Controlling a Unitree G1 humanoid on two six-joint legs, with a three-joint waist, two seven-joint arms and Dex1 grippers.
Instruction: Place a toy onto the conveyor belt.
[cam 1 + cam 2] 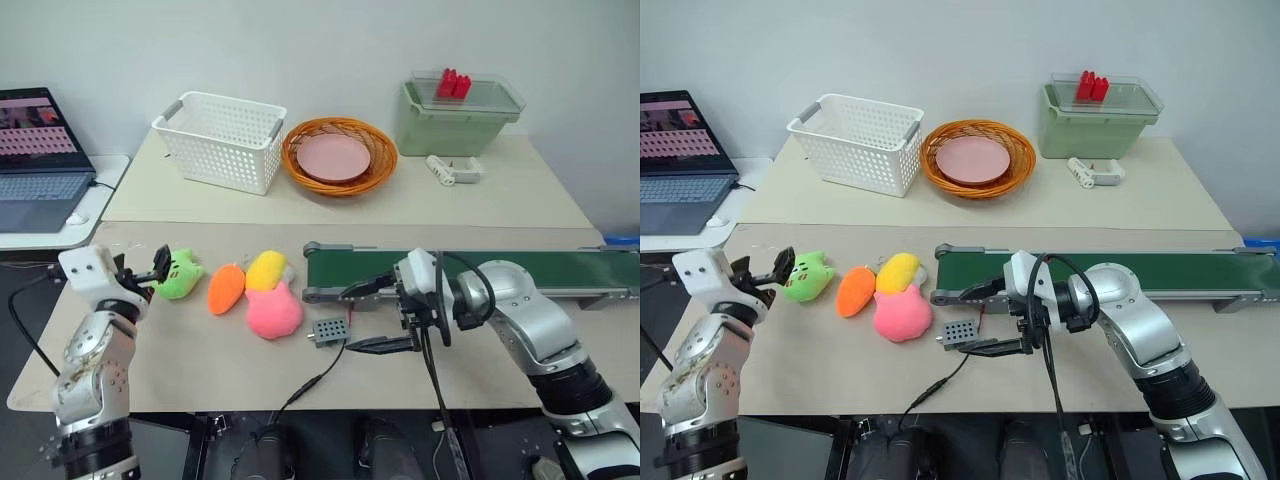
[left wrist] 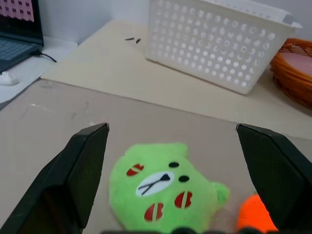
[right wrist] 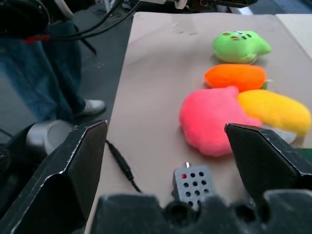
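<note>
From the head view I lose the far end of the belt (image 1: pixel 560 270) past the picture's edge, and my right tool (image 1: pixel 385 315) covers part of its length, but I can see the near roller whole. The laptop (image 1: pixel 35 150) is cut off too. Behind the belt, the clear-lidded green bin (image 1: pixel 460 120) has on its lid something red (image 1: pixel 453 84) that I can't identify; the orange basket (image 1: pixel 340 155) carries a pink plate (image 1: pixel 333 157), and I see nothing inside the white basket (image 1: pixel 220 140). A small white object (image 1: pixel 452 169) beside the bin is too small to name. The toy (image 1: pixel 178 275) lies on the table (image 1: pixel 200 370), well away from the belt's near end, with an orange plush (image 1: pixel 227 288), a yellow plush (image 1: pixel 266 270) and a pink plush (image 1: pixel 274 310) lying between it and the belt. My left tool (image 1: pixel 150 272) is spread wide, gripping nothing, its fingers (image 2: pixel 83 165) to either side of the toy without touching it. The right tool is also wide open and empty, hanging over a small grey box (image 1: pixel 330 330) with a cable, just in front of the belt's near end.
</note>
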